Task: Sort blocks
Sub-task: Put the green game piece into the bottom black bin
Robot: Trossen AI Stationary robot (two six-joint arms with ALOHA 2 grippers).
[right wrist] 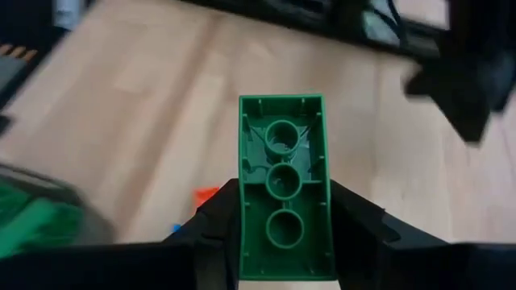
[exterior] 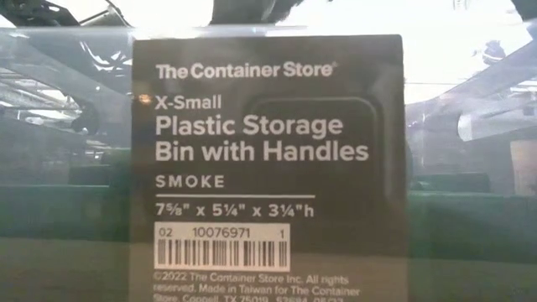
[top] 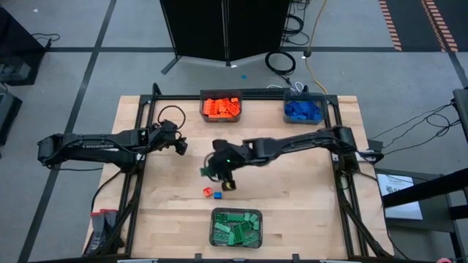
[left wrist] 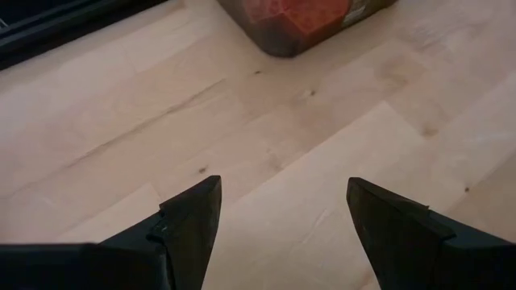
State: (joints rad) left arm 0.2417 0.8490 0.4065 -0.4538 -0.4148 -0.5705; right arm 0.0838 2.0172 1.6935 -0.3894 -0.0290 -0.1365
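The wooden worktop (top: 175,212) carries three grey bins. At the near edge, the bin (top: 235,227) is filled with green blocks (top: 238,225). At the far edge, one bin (top: 221,107) holds orange blocks (top: 221,107) and another bin (top: 304,111) holds blue blocks (top: 303,110). The right gripper (right wrist: 284,221) hangs over mid-worktop, its fingers clamped on a green block (right wrist: 283,185). The left gripper (left wrist: 282,217) waits at the left, fingers spread wide and empty. Loose on the worktop lie an orange block (top: 208,191) and a blue block (top: 217,195)
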